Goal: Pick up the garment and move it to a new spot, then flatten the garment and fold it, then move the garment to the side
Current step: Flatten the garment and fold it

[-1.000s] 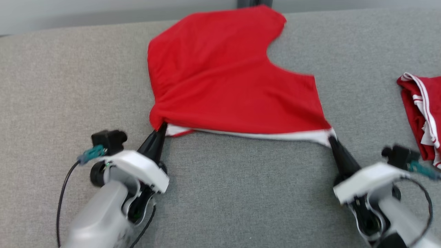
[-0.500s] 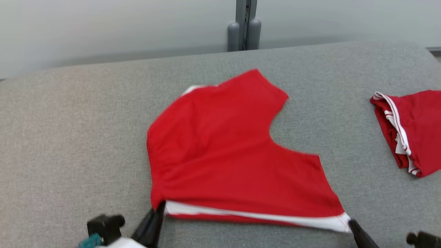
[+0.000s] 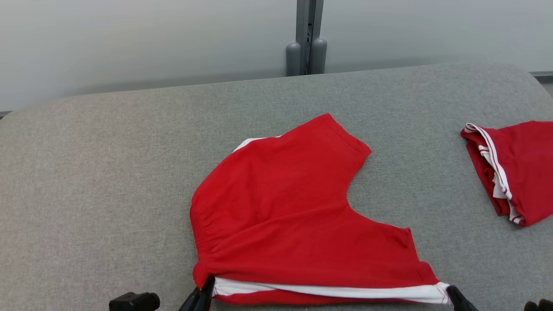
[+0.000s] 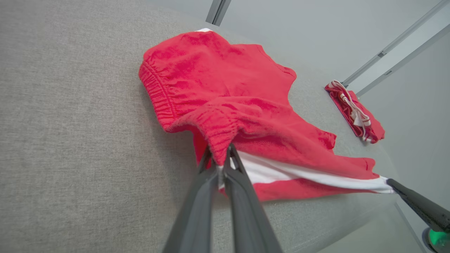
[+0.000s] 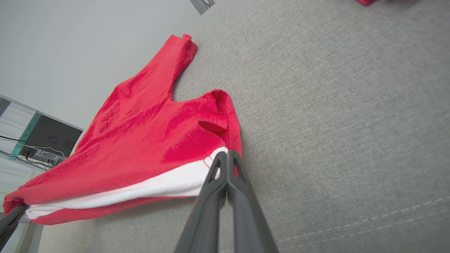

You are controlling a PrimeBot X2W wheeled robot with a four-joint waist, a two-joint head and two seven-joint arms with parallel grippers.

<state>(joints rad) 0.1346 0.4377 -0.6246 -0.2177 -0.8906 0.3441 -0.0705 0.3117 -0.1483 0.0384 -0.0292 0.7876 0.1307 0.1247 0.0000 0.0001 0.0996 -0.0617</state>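
Red white-trimmed garment (image 3: 293, 216), near corners lifted off grey cushion

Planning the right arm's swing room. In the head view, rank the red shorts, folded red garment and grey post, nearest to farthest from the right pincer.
1. Red shorts: their white-striped corner is pinched in the right pincer, bottom right.
2. Folded red garment: farther back, at the right edge.
3. Grey post: farthest back, top centre.

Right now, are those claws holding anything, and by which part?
Yes, the red shorts: the left claw pinches the waistband corner, the right claw the leg-hem corner, both on the white-striped near edge.
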